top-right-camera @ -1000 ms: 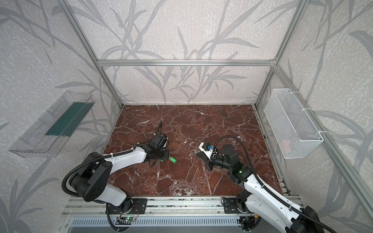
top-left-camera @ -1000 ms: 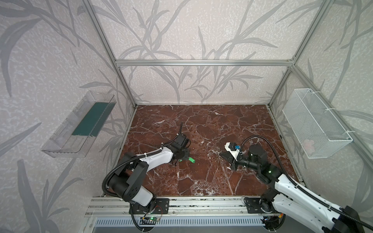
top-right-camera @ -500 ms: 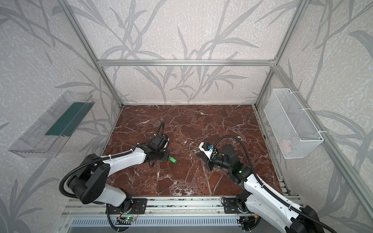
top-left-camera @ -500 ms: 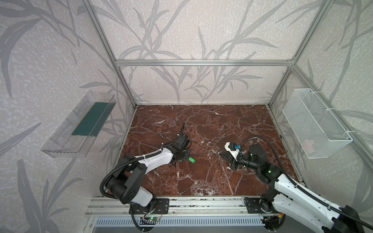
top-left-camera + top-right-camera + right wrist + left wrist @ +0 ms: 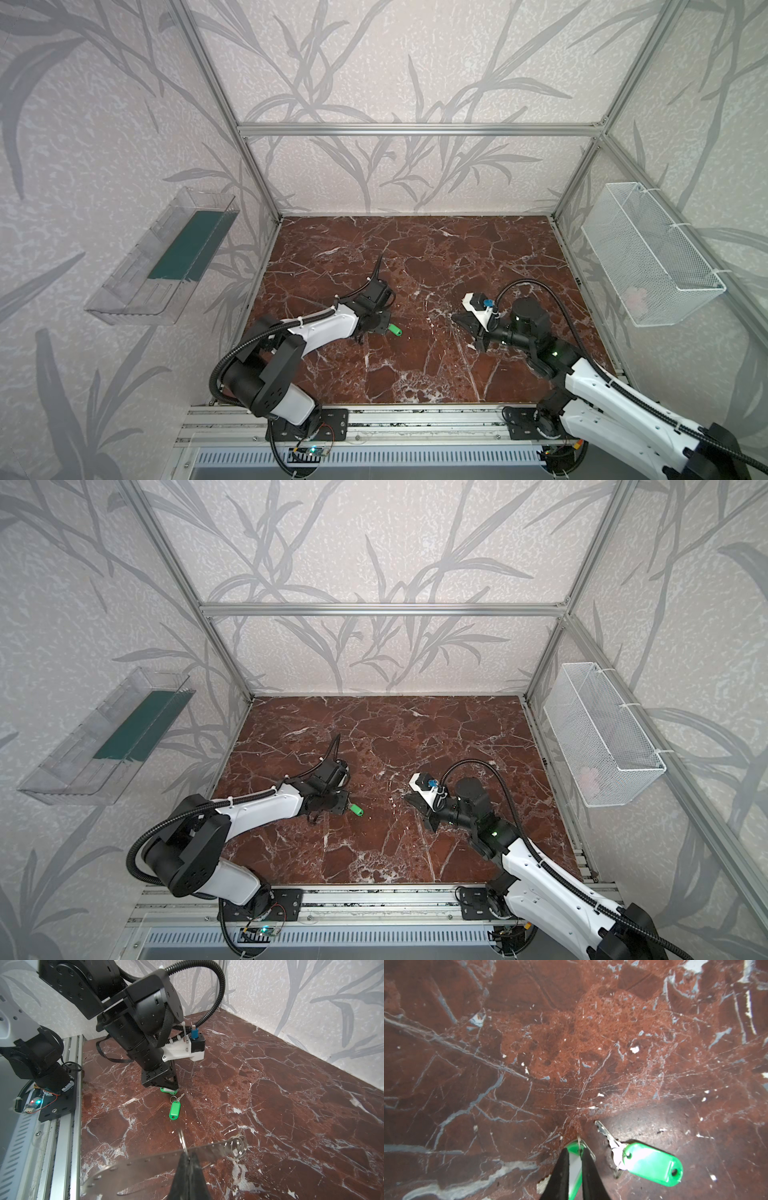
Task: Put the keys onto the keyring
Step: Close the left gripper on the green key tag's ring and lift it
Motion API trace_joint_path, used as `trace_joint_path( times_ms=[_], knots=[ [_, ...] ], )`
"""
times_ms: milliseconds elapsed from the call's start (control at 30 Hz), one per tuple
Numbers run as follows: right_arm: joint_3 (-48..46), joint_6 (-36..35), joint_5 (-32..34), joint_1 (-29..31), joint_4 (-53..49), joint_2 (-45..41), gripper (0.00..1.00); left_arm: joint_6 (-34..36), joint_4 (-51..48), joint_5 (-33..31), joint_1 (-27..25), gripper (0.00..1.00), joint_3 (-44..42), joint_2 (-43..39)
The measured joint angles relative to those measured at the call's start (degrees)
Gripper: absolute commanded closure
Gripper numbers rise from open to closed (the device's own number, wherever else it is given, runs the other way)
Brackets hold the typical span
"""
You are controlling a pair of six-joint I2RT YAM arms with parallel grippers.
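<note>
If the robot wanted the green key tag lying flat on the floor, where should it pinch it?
Probably across the narrow width of the free green tag, near its middle, coming straight down from above. It lies flat on the marble, so its long thin edges are what a pincer can close on. The end with the metal key and small loop looks cluttered, so the plain end seems safer.

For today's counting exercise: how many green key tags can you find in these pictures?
2. One tag sits between the left gripper's fingers, partly hidden. The other tag lies free on the marble beside it, with a metal key attached. No others show.
</note>
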Motion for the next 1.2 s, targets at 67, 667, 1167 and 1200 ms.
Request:
trace_joint_path(
  times_ms=[67,667,1167,1200],
  knots=[
    [0.0,0.02,0.0,0.0,0.0,0.0,1.0,0.02,0.0,-0.02,-0.04,0.86,0.0,0.35],
    [0.0,0.02,0.0,0.0,0.0,0.0,1.0,0.02,0.92,-0.02,-0.02,0.88,0.02,0.96],
    [0.0,-0.04,0.02,0.0,-0.04,0.0,1.0,1.46,1.29,0.79,-0.02,0.99,0.11,0.48],
    [0.0,-0.07,0.02,0.0,-0.04,0.0,1.0,1.84,1.29,1.11,-0.02,0.99,0.07,-0.11]
  ],
)
